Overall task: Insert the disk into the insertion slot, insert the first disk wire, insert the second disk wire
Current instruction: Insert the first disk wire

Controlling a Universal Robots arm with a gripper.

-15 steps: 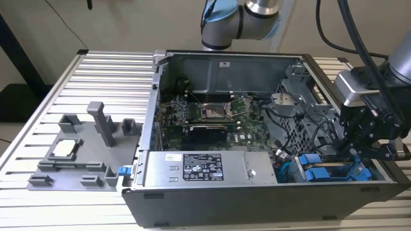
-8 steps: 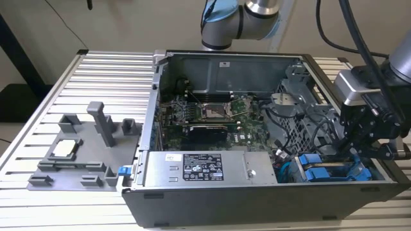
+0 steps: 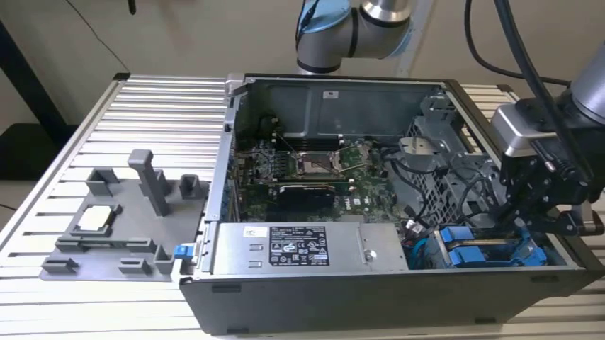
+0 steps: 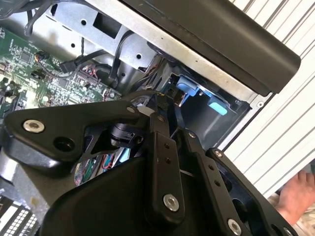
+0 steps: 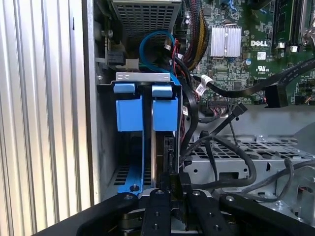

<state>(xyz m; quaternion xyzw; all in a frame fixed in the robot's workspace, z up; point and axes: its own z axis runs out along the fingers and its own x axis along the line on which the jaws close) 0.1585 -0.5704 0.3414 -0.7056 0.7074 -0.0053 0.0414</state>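
light: bright, even, diffuse | shadow: deep inside insertion slot (image 5: pixel 129 152) | glare: pale wash on ribbed table (image 5: pixel 44 123)

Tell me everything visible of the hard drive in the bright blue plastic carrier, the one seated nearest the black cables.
The hard drive in its bright blue plastic carrier sits slotted inside the grey sheet-metal drive cage, beside a second blue carrier. A blue tab caps its outer end; further along, a dark narrow edge of the drive shows. The black gripper is right at that edge; contact cannot be told.
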